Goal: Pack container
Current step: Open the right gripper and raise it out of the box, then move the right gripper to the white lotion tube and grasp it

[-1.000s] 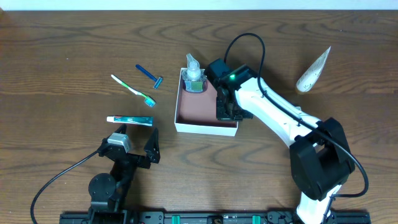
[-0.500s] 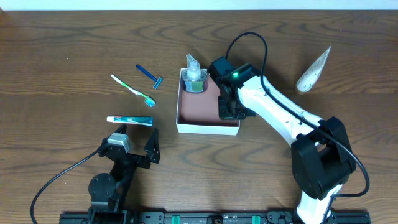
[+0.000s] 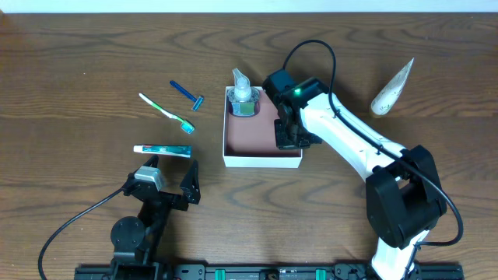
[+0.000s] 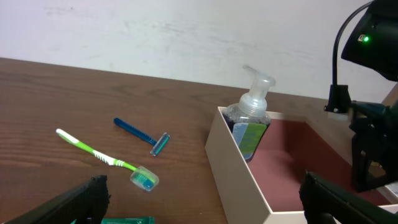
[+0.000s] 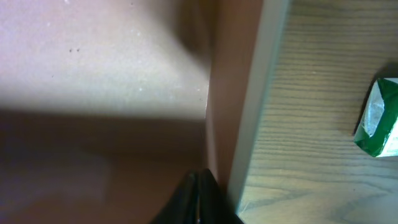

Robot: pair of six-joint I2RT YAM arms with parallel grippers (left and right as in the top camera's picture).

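The container (image 3: 261, 160) is a square white-walled box with a pink-brown floor at the table's middle. It also shows in the left wrist view (image 4: 239, 165) and the right wrist view (image 5: 255, 93). A clear soap pump bottle (image 3: 243, 97) stands in its back left corner. My right gripper (image 3: 288, 136) is shut and empty, its tips (image 5: 200, 186) low inside the container against the right wall. My left gripper (image 3: 167, 183) is open and empty near the front edge, left of the container.
A green toothbrush (image 3: 166, 113), a blue razor (image 3: 187, 95) and a toothpaste tube (image 3: 162, 150) lie left of the container. A white cone-shaped tube (image 3: 391, 87) lies at the far right. A green and white item (image 5: 379, 118) lies just outside the right wall.
The container has slid a little to the right together with my right gripper inside it. The left arm has not moved.
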